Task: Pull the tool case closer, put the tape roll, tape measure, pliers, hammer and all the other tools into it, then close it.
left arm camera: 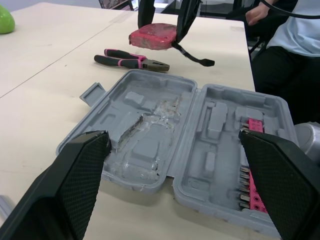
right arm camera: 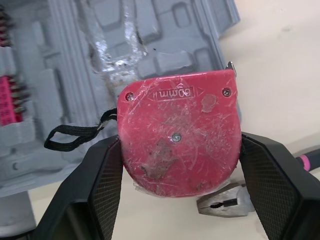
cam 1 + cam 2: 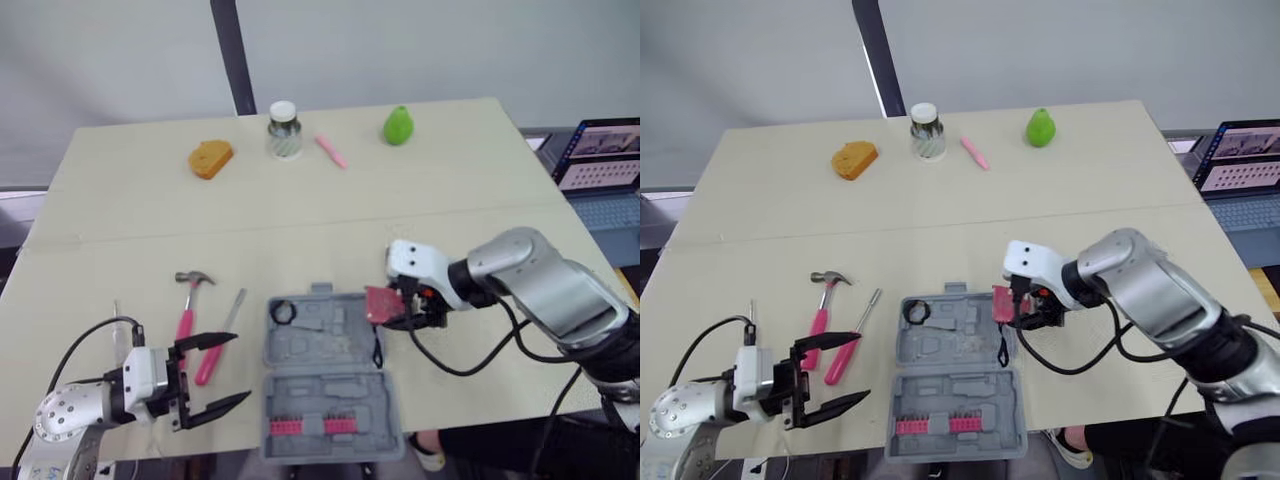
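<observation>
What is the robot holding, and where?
The right gripper pinches the red tape measure by its two opposite edges. The left gripper holds nothing.

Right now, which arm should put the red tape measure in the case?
Right. The right gripper is shut on the tape measure beside the open tool case; the left gripper hangs open and empty.

Head pair: we look from high, forward and down, far enough to take in the whole table [image 3: 300, 230]. Left wrist view: low and near, facing across the open case [image 1: 170, 145]. Right wrist view: very close above the tape measure [image 2: 180, 132]. All four share case and tape measure.
</observation>
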Available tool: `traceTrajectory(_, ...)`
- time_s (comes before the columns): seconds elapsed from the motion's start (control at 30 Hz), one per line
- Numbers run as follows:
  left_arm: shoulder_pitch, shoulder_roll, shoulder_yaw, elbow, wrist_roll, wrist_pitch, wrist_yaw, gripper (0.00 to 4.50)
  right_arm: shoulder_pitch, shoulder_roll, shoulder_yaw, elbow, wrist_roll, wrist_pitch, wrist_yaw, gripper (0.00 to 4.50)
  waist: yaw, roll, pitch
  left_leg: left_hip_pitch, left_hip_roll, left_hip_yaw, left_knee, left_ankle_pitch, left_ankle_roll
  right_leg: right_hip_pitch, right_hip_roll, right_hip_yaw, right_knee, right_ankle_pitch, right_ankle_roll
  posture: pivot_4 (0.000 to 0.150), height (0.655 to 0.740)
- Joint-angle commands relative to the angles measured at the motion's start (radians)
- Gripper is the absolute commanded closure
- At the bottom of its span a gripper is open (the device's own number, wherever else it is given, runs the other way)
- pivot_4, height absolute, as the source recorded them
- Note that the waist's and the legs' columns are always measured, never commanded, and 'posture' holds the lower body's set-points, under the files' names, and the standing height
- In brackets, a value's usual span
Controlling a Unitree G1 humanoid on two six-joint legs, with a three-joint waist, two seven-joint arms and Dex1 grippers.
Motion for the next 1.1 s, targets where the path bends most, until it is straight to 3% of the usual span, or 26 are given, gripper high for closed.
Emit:
traceTrajectory(0.03,0.003,-0.009,-0.011,0.007,0.008,-0.014,0.0,0.0,-0.053,0.02,0.057,0.009,-0.034,0.019,-0.021,1.51,0.0,0.0,0.0,0.0,0.0,0.0,0.0,0.0,0.0,0.0,-0.001,-0.001,0.0,0.0,0.0,0.15,0.7159)
traceTrajectory(0.47,0.012,-0.02,-0.031,-0.015,0.032,-0.019,0.023,0.0,-0.133,0.101,0.2,0.142,-0.116,-0.051,-0.02,1.51,0.0,-0.002,-0.001,0.0,-0.001,0.0,0.001,0.0,0.0,0.0,-0.001,-0.003,0.001,0.0,0.0,0.15,0.7159)
traceTrajectory(1.1,0.0,-0.022,-0.045,-0.022,0.044,-0.005,0.069,0.0,-0.137,0.164,0.281,0.194,-0.21,-0.12,0.031,1.51,0.0,-0.002,-0.001,0.0,-0.002,0.0,0.001,0.0,0.0,-0.001,-0.001,-0.004,0.002,0.0,0.0,0.15,0.7159)
